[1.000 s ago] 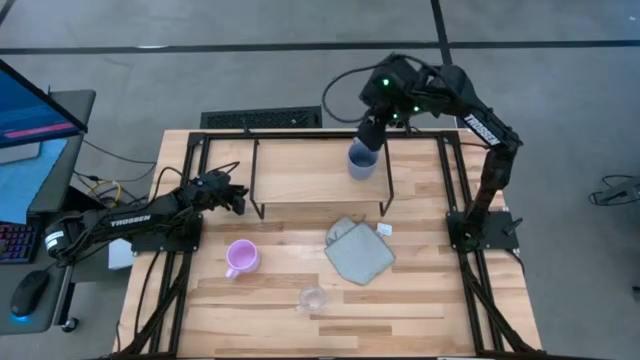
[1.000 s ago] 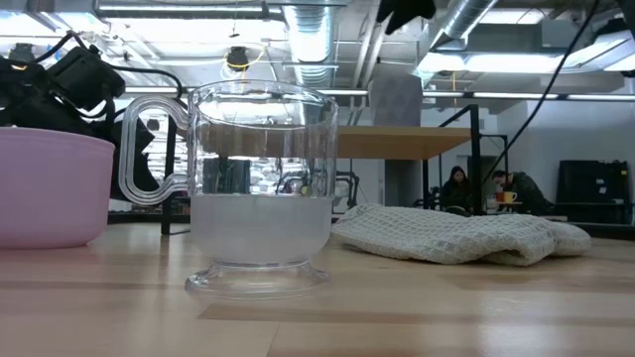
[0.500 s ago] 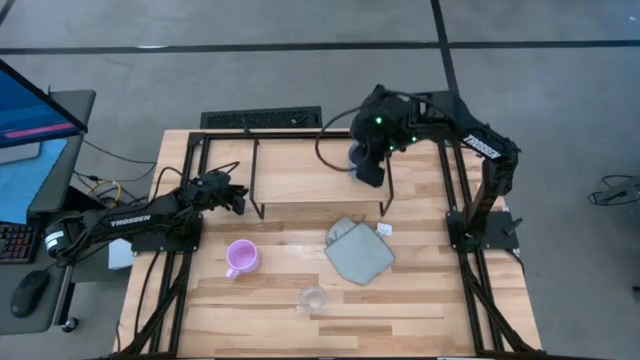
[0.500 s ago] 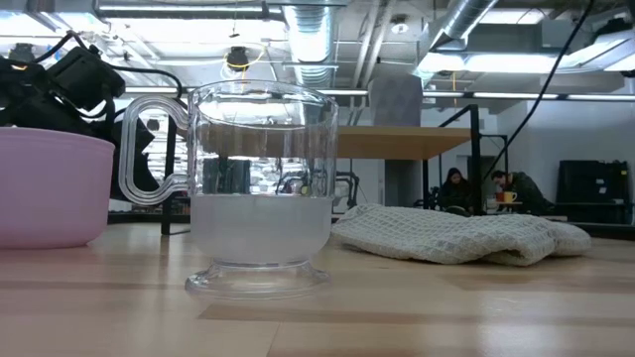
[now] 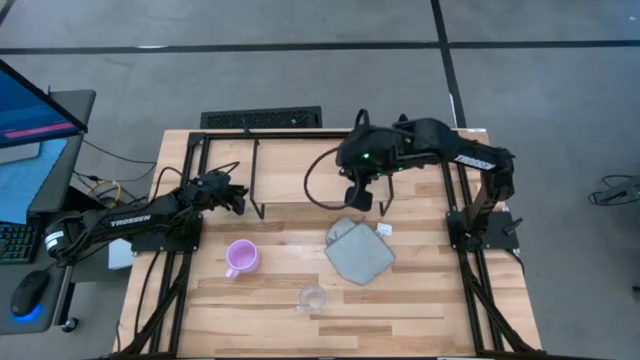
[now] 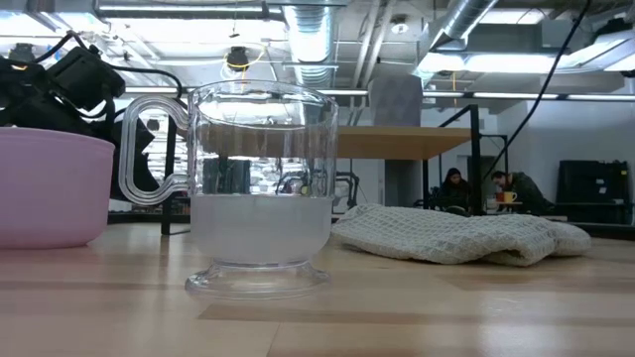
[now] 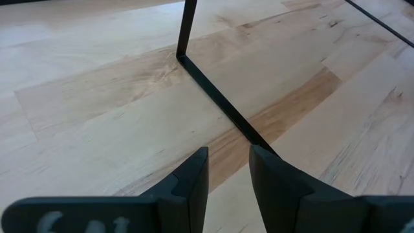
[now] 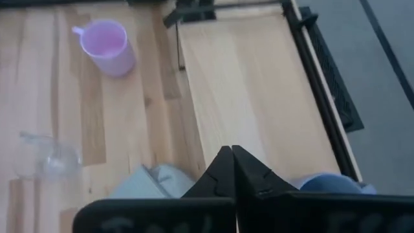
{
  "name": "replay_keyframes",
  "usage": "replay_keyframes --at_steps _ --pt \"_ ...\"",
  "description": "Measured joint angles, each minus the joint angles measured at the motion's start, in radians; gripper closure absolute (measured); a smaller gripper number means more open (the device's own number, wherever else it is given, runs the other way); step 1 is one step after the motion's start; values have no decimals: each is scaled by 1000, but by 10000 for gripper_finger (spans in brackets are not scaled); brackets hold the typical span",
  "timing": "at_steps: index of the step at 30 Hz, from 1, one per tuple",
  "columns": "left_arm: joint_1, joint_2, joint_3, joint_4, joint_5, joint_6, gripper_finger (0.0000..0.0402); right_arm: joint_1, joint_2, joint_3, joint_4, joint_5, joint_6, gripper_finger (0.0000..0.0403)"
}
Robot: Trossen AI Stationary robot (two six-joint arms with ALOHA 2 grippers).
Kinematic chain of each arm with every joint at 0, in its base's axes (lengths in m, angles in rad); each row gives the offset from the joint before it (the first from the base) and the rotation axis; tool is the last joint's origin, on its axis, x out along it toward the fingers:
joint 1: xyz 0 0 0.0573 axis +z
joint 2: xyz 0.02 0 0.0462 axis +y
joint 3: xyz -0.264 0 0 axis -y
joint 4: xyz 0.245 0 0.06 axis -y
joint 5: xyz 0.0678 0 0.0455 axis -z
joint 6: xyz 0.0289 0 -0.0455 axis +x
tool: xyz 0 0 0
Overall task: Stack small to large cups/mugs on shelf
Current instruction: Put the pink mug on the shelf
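Right gripper (image 5: 358, 196), clenched on nothing, hangs above the shelf (image 5: 300, 170), at twelve o'clock from the cloth (image 5: 358, 252); left arm (image 5: 130, 220) reads TROSSEN, its gripper (image 7: 228, 169) slightly parted

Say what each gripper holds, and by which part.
Nothing: right gripper is shut empty above the shelf; left gripper holds nothing.

From overhead, the right arm covers the blue-grey mug on the shelf (image 5: 300, 165) completely. The right wrist view shows only a blurred sliver of the blue-grey mug (image 8: 333, 184) behind the right gripper (image 8: 230, 169). In the low view, the picture's edge cuts off the pink-lilac mug (image 6: 50, 188), hiding its handle.
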Motion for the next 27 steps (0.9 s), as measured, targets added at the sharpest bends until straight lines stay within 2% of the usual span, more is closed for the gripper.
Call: replay_keyframes --at_steps 3,6,12,18,23,27 --pt "0 0 0 0 0 0 299 -23 -18 -62 11 0 -3 398" --pt "0 0 0 0 0 0 299 -52 -86 -177 129 -11 -5 400" --pt "0 0 0 0 0 0 299 -93 -289 -522 414 -72 20 401" --pt "0 0 0 0 0 0 299 -101 -484 -840 617 -100 90 401" --pt "0 0 0 0 0 0 299 -99 -640 -1121 886 -188 131 401" --pt "0 0 0 0 0 0 299 -101 -763 -1331 1067 -190 195 401"
